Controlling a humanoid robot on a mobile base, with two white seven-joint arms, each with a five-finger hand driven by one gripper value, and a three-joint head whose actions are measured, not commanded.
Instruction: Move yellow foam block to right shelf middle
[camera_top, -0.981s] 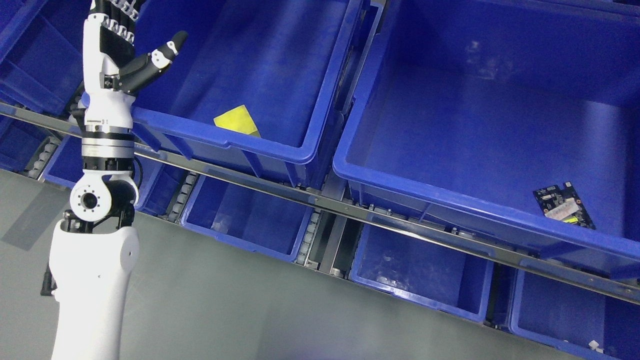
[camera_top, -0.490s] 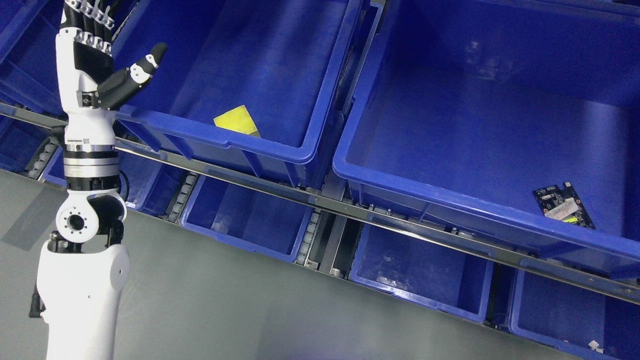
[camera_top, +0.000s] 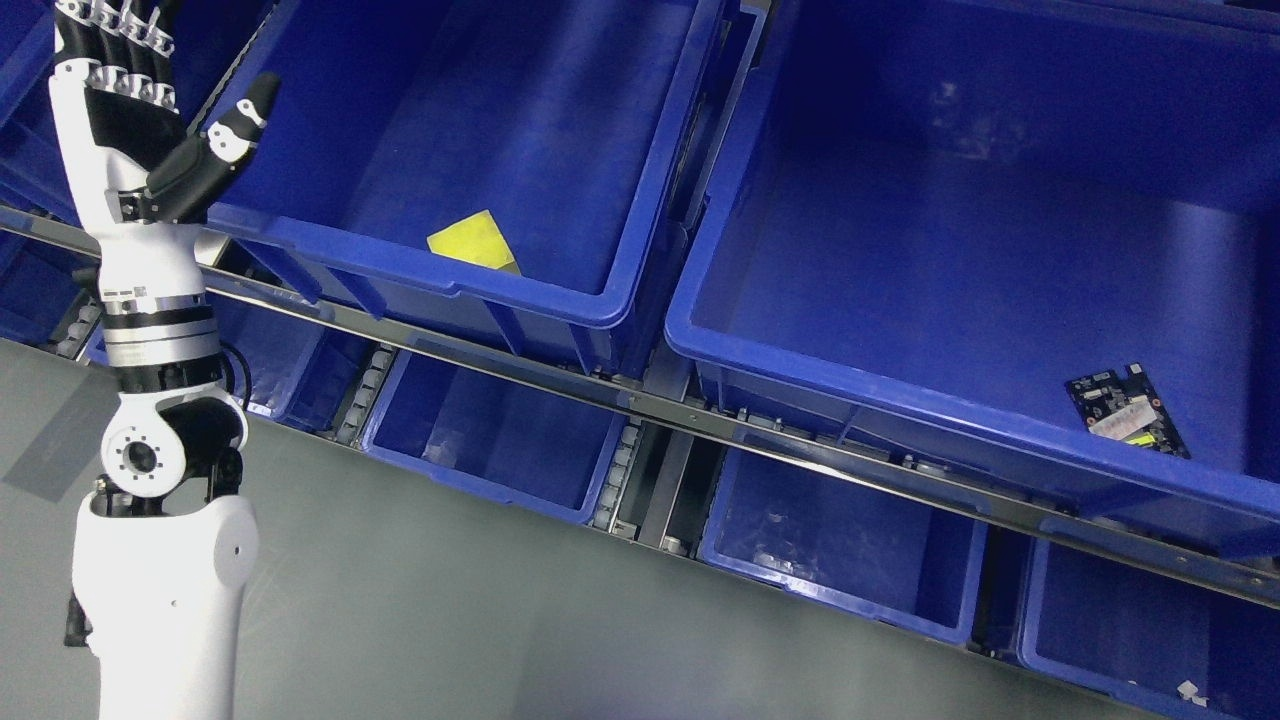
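The left bin (camera_top: 520, 290) is open on top, its floor bare except the yellow block (camera_top: 472, 241) by the front wall. The right bin (camera_top: 700, 345) is wide open too; only a circuit board (camera_top: 1128, 409) occupies its near right corner.

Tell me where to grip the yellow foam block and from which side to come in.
Grip the yellow foam block across its exposed side edges, coming from above: it appears to lie flat on the bin floor, its near corner tucked behind the front wall.
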